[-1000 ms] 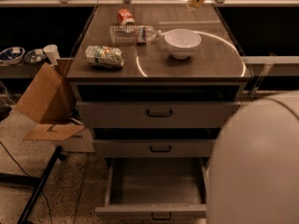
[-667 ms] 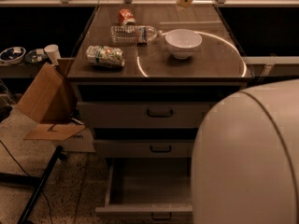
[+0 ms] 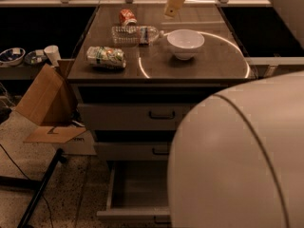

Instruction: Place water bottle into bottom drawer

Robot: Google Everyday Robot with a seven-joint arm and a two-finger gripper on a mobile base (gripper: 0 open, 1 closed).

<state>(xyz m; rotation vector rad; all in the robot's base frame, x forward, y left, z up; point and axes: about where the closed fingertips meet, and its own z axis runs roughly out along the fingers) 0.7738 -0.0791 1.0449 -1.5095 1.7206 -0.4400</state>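
Camera view has the gripper (image 3: 176,0) at top centre, over the back of the counter (image 3: 199,68); can't tell if it's open or holding anything. Meanwhile the water bottle (image 3: 135,33) lies on its side on the counter, just left of the white bowl (image 3: 185,42). Lower centre, the bottom drawer (image 3: 137,194) sits pulled open.

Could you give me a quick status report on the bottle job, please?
Gripper up above countertop's far edge. Water bottle lying on it, left of white bowl. Bottom drawer open, robot's own arm covering its right side.
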